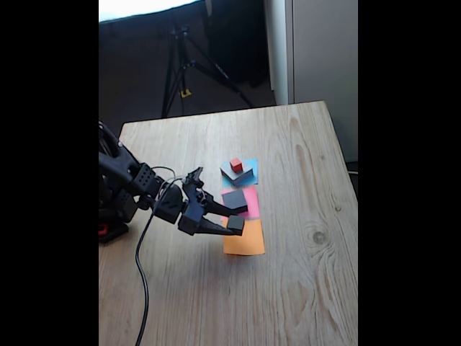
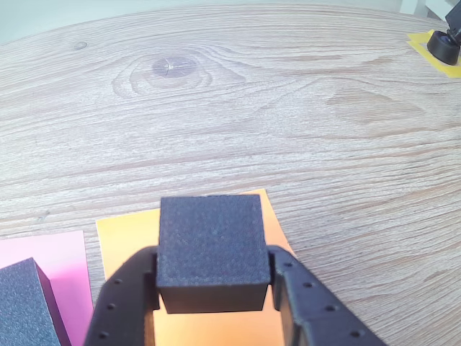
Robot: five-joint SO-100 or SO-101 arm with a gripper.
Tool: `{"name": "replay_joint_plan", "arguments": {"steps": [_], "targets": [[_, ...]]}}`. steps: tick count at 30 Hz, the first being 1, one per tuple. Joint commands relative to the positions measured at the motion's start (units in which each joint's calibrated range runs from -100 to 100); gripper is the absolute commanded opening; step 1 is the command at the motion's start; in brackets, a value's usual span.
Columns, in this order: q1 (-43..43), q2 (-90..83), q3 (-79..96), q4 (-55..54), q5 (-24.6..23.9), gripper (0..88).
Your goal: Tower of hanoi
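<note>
My gripper (image 1: 235, 224) is shut on a small black cube (image 2: 211, 249), holding it just above the orange paper square (image 1: 243, 238). The wrist view shows both fingers (image 2: 295, 295) pressed against the cube's sides, with the orange paper (image 2: 119, 241) beneath. A flat black slab (image 1: 235, 198) lies on the pink paper square (image 1: 251, 204), and its corner (image 2: 25, 306) shows at the lower left of the wrist view. On the blue paper square (image 1: 248, 170) a grey slab (image 1: 240, 173) carries a tiny red cube (image 1: 235, 165).
The wooden table (image 1: 302, 288) has open room right of and in front of the papers. A black cable (image 1: 142, 267) runs from the arm toward the front edge. A tripod (image 1: 180, 65) stands behind the table. A black foot on yellow tape (image 2: 441, 47) sits at the wrist view's top right.
</note>
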Motion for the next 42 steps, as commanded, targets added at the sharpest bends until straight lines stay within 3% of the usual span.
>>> {"name": "replay_joint_plan", "arguments": {"steps": [1, 9, 32, 42], "targets": [[-1.03, 4.22, -0.9, -5.6, 0.69, 1.8], [-1.03, 14.44, -0.8, -17.34, 0.69, 1.8], [0.39, 21.86, -2.8, -21.71, 0.69, 6.8], [0.64, 22.24, -3.53, -22.76, 0.69, 22.7]]}}
